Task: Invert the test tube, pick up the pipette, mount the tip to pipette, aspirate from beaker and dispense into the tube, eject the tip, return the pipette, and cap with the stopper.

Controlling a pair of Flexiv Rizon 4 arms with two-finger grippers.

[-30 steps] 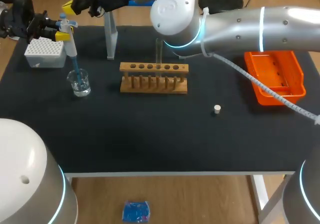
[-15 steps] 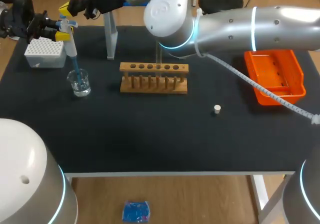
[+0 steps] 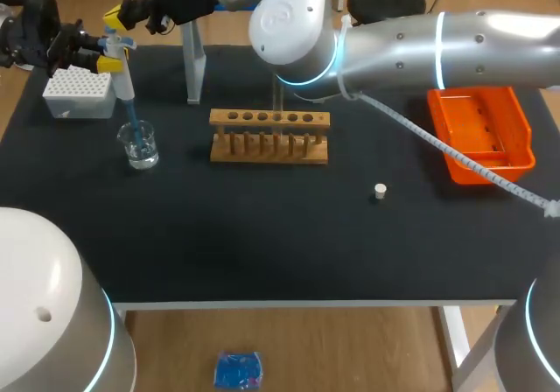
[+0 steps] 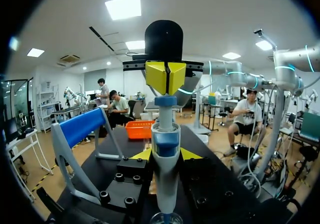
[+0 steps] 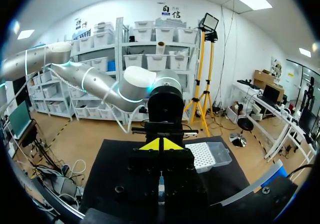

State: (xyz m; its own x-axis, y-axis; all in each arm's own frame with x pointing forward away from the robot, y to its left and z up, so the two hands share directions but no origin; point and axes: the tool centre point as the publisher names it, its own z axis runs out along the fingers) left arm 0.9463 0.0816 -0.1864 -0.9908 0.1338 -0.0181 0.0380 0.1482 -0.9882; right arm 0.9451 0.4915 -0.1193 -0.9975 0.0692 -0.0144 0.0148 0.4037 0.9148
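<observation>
Table (image 3: 262, 234), black and broad, carries everything. Our right arm (image 3: 420, 51) comes in from the right and extends across to the far left corner, while our left arm (image 3: 44, 304) bulks at the near left. An orange tray (image 3: 481, 134) lies at the right edge. The wooden rack (image 3: 269, 136) stands mid-table with the clear test tube (image 3: 278, 94) upright in it. The tip box (image 3: 79, 93) sits far left, with the stand (image 3: 192, 64) between it and the rack. Our left gripper (image 4: 165, 155) pinches the pipette (image 4: 165, 139) from both sides, upright, its blue tip dipped in the beaker (image 3: 138, 143). Our right gripper (image 4: 165, 77), fingers pressed together (yellow tip against yellow tip), sits right atop the pipette's plunger. The stopper (image 3: 379, 191) lies alone on the table, right of the rack.
</observation>
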